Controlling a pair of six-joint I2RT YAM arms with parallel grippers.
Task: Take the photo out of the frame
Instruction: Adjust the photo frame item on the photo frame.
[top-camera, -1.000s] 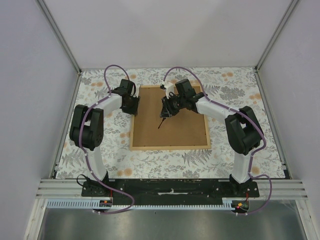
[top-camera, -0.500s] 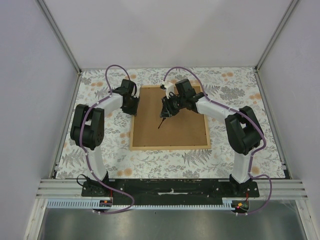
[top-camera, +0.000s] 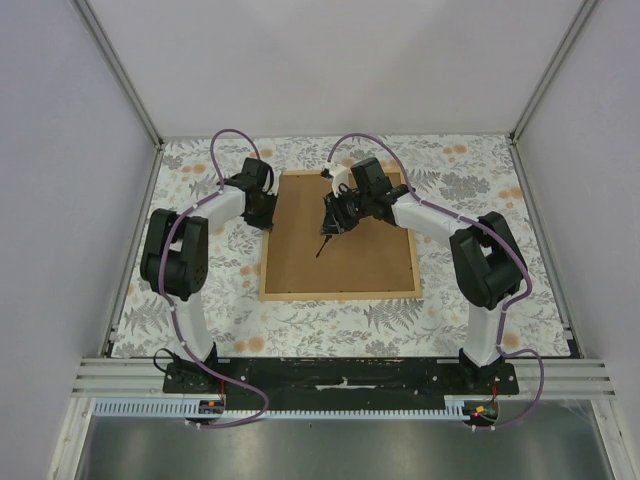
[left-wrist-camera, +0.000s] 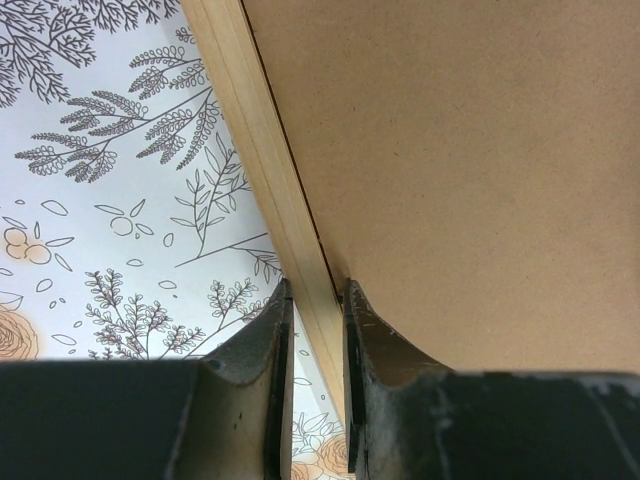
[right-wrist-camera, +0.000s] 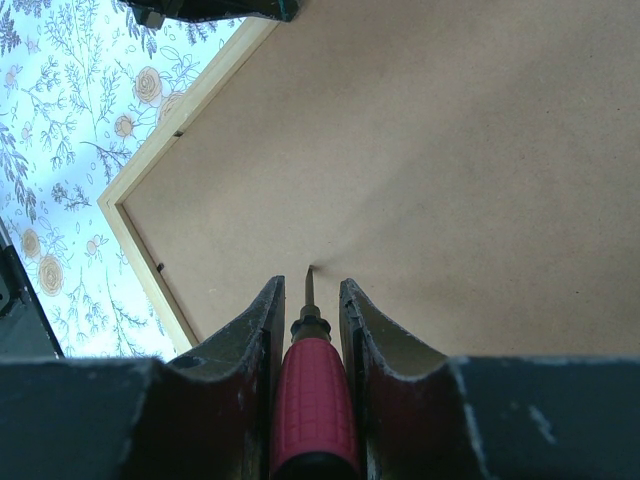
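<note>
The frame (top-camera: 340, 294) lies face down on the floral cloth, its brown backing board (top-camera: 345, 255) facing up. The photo is hidden under that board. My left gripper (top-camera: 265, 212) sits at the frame's left edge. In the left wrist view its jaws (left-wrist-camera: 315, 290) straddle the light wooden strip (left-wrist-camera: 262, 150), closed against both sides of it. My right gripper (top-camera: 335, 222) is over the board's upper middle, shut on a red-handled screwdriver (right-wrist-camera: 312, 390). The screwdriver's tip (right-wrist-camera: 307, 272) touches the backing board (right-wrist-camera: 450, 150).
Small black tabs (right-wrist-camera: 160, 268) sit along the frame's inner left edge. The floral tablecloth (top-camera: 450, 170) surrounds the frame on all sides. Grey walls and metal posts (top-camera: 120, 75) border the table. Part of the left arm (right-wrist-camera: 210, 8) shows at the top of the right wrist view.
The left gripper's jaws have narrowed onto the frame's left strip. The right arm and the screwdriver have not moved.
</note>
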